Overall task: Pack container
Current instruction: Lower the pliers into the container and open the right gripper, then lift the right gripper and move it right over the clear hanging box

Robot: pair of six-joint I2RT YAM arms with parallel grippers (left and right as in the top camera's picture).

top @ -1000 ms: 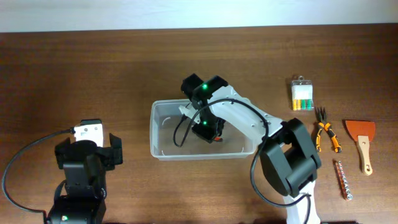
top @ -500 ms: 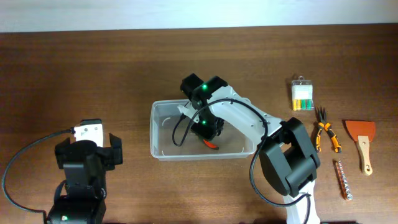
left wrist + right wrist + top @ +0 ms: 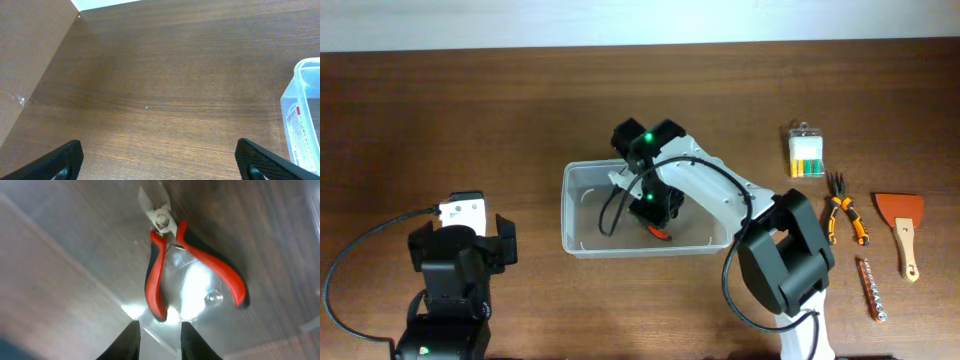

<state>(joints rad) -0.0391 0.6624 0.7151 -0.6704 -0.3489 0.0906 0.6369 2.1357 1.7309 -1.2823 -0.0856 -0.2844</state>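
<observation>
Overhead: the container (image 3: pixel 566 205), a clear plastic tub with rounded corners and a raised rim, sits mid-table on the dark wood-grain table (image 3: pixel 470 100). The right arm (image 3: pixel 720 195) reaches over its near-right rim into the middle of the tub. A sliver of the red-handled cutters (image 3: pixel 660 233) shows by the front wall. There is open table on all sides of the tub. Well to its right lie the battery pack (image 3: pixel 806 152), the orange-handled pliers (image 3: pixel 842 215) and a scraper (image 3: pixel 902 230) with a wooden handle, spaced apart. The left arm (image 3: pixel 450 265) is parked at the front left, well clear of the tub.

Left wrist: the left gripper (image 3: pixel 162 162) has its dark fingertips at opposite frame corners, spread wide, with nothing between them. The container's corner, bearing a label (image 3: pixel 296 132), is at the far right. Most of the rest is bare wood.

Right wrist: the right gripper (image 3: pixel 160 340) has its fingers parted, with a gap between them, and grips nothing. The cutters lie flat on the glossy tub floor just beyond the tips. Their handles are splayed and the steel nose points away.
</observation>
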